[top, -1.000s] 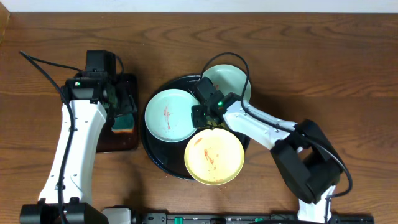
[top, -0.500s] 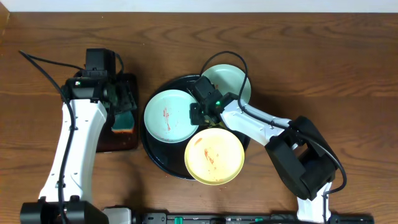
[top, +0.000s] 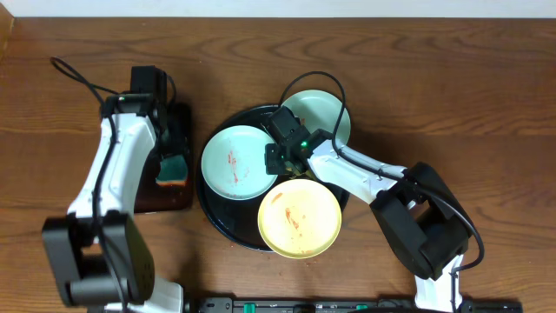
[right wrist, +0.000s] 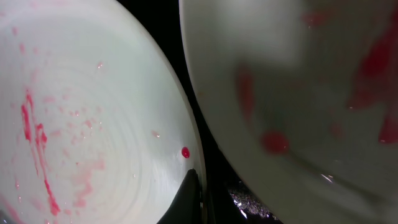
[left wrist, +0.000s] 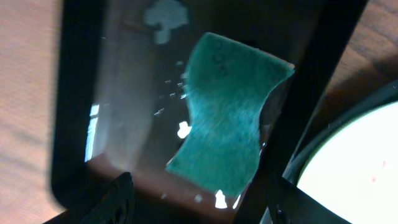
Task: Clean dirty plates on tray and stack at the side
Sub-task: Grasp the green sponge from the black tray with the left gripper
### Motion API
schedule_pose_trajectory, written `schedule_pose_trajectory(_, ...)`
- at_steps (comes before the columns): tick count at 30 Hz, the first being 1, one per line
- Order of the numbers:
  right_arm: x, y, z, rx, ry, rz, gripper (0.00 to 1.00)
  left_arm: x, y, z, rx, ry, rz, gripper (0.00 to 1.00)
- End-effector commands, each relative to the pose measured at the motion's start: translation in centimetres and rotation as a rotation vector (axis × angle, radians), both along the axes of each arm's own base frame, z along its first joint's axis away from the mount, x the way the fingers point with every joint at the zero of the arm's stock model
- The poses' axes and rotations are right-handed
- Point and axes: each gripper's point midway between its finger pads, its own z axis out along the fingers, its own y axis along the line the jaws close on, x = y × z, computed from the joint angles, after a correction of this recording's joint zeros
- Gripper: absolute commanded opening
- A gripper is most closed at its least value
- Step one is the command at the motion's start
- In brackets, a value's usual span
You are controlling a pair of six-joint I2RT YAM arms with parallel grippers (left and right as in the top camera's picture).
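Since half a second ago the left arm's elbow has swung toward the far side, while the right arm and all three plates have stayed put. Faint stamped marks on the teal sponge (left wrist: 227,118) are too blurred to read. The left gripper (top: 174,139) hangs over the sponge on the rectangular tray (top: 148,196), fingers (left wrist: 118,196) spread wide, holding nothing. The right gripper (top: 278,161) sits low at the smeared mint plate's (top: 233,161) right rim; its fingers are closed. On the round tray (top: 217,213), the yellow plate (top: 299,219) overhangs the near edge and the second mint plate (top: 321,115) the far right.
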Motion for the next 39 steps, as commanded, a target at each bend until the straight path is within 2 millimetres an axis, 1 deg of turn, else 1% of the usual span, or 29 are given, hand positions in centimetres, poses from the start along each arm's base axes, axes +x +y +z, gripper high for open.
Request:
schedule_pose_trajectory(1,-0.3,-1.0,-1.8,-0.083,-0.003,0.014,0.02,0.3,-0.3,-2.7,-0.065,0.061,-0.03,0.68)
schedule_pose_trajectory(5,-0.3,-1.0,-1.8,-0.086,-0.004,0.021,0.04,0.2,0.7,-4.8,-0.072,0.107,0.0,0.65)
schedule_pose_trajectory(7,-0.3,-1.0,-1.8,-0.085,-0.005,0.021,0.05,0.2,1.0,-5.6,-0.086,0.122,0.012,0.59)
schedule_pose_trajectory(8,-0.3,-1.0,-1.8,-0.085,-0.005,0.02,0.05,0.2,0.9,-5.9,-0.1,0.127,0.011,0.56)
schedule_pose_trajectory(12,-0.3,-1.0,-1.8,-0.084,-0.006,0.02,0.06,0.3,-0.5,-7.1,-0.19,0.145,-0.059,0.52)
schedule_pose_trajectory(18,-0.3,-0.9,-1.8,-0.083,-0.007,0.02,0.07,0.1,-0.9,-7.8,-0.215,0.166,-0.06,0.52)
schedule_pose_trajectory(21,-0.2,-0.9,-1.8,-0.083,-0.007,0.02,0.08,0.2,-0.9,-7.8,-0.217,0.163,-0.062,0.58)
schedule_pose_trajectory(24,-0.2,-0.9,-1.8,-0.083,-0.007,0.02,0.09,0.2,-0.9,-7.8,-0.217,0.161,-0.063,0.58)
schedule_pose_trajectory(30,-0.2,-0.9,-1.8,-0.083,-0.007,0.02,0.1,1.4,-0.7,-7.9,-0.208,0.111,-0.058,0.58)
schedule_pose_trajectory(33,-0.3,-0.9,-1.8,-0.083,-0.007,0.02,0.1,2.0,-0.7,-8.1,-0.205,0.085,-0.054,0.48)
schedule_pose_trajectory(35,-0.3,-0.9,-1.8,-0.083,-0.007,0.02,0.1,2.1,-0.6,-8.1,-0.204,0.08,-0.054,0.33)
schedule_pose_trajectory(37,-0.2,-0.9,-1.8,-0.083,-0.007,0.02,0.1,2.1,-0.6,-8.1,-0.204,0.08,-0.054,0.14)
schedule_pose_trajectory(39,-0.2,-0.9,-1.8,-0.083,-0.008,0.02,0.1,2.0,-0.7,-8.1,-0.205,0.083,-0.054,0.08)
